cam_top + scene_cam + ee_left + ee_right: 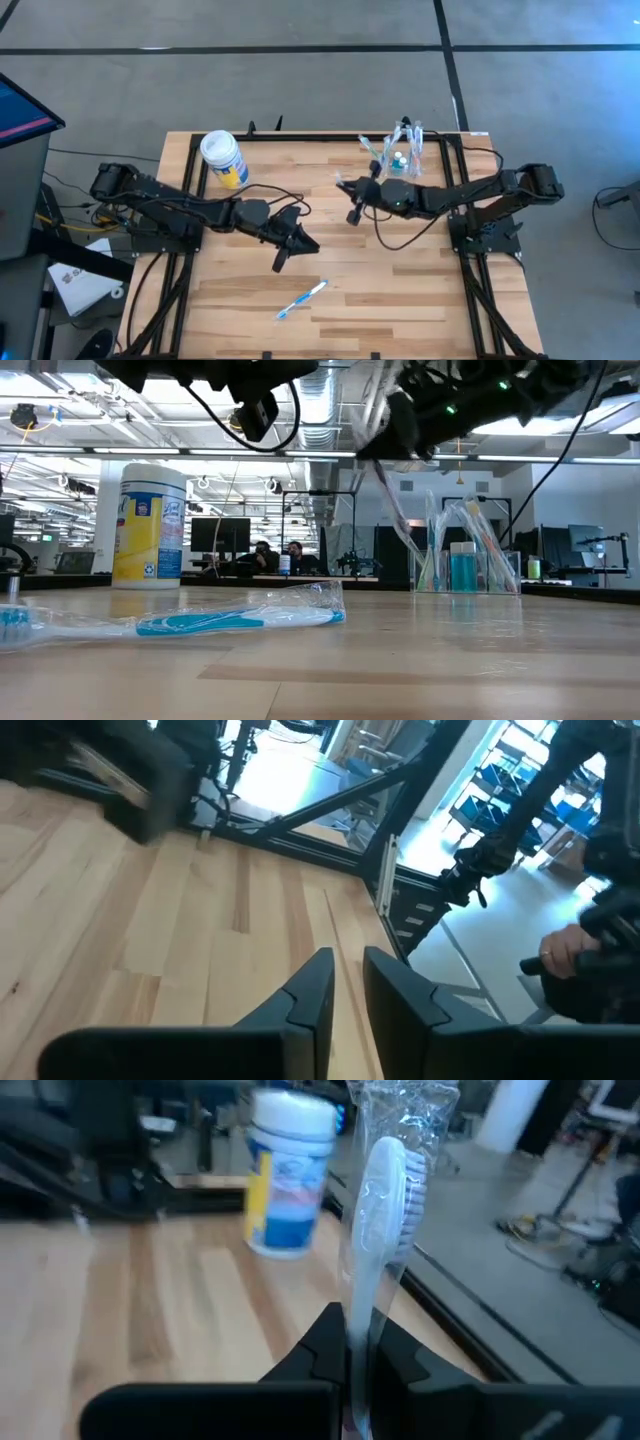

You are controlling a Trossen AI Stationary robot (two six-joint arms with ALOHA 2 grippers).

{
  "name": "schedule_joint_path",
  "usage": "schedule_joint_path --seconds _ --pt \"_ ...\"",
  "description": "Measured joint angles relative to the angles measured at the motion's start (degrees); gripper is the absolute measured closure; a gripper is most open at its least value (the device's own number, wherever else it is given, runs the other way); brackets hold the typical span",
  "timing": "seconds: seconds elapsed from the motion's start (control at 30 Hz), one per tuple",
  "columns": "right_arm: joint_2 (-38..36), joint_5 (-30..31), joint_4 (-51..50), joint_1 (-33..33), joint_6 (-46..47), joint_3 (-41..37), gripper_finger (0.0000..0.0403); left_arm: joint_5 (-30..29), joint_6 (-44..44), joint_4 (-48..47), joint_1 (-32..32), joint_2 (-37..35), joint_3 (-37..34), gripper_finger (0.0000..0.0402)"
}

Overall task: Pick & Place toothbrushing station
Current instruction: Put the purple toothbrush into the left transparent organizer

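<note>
Right claw (352, 1342) clamped on crinkly plastic-wrapped white toothbrush (380, 1200); left claw (342, 982) slightly apart, empty, above smooth pale wooden table (400, 290).

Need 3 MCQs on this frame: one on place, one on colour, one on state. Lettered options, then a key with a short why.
1. Where is the blue toothbrush?
A) standing in the clear cup
B) lying flat on the table
C) on top of the canister

2. What colour is the canister lid?
A) white
B) red
C) black

3. What state is the right gripper in?
A) jaws wide open, empty
B) jaws shut on a wrapped toothbrush
C) jaws shut on the canister

Key:
1 B: the high view shows it on bare wood, apart from the clear cup.
2 A: the lid is white in the high and right wrist views.
3 B: the right wrist view shows the jaws pinching the wrapped handle.

The left gripper hovers mid-table.
</note>
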Motion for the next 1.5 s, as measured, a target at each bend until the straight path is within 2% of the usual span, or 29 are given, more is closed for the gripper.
schedule_joint_path --seconds 0.17,0.47,0.63,0.73,1.17,1.33,1.5 --pt "-3.6 0.44 7.31 -2.97 1.05 -5.42 0.0396 -2.52 1.95 0.04 -2.03 0.0 -0.22 0.0352" --pt "-8.08 8.2 13.21 -7.2 1.95 -11.87 0.0396 -9.37 1.98 0.24 -4.22 0.33 -1.92 0.0353" --pt "-8.28 10.1 23.06 -10.03 2.1 -16.29 0.0396 -12.06 1.98 0.72 -4.08 0.36 -3.26 0.0353" --pt "-7.54 10.12 27.5 -12.02 3.11 -18.31 0.0396 -12.12 1.98 1.19 -4.05 0.37 -3.26 0.0353" --pt "-6.49 10.28 28.8 -18.99 5.16 -19.29 0.0396 -12.46 1.98 2.09 -4.05 0.37 -3.26 0.0353" --pt "-3.12 10.09 31.6 -21.11 5.44 -19.25 0.0396 -12.45 2.59 2.27 -4.05 0.36 -3.26 0.0353" --pt "3.08 9.87 39.4 -22.95 5.58 -19.25 0.0396 -12.43 3.47 2.56 -4.05 0.36 -3.26 0.0353"
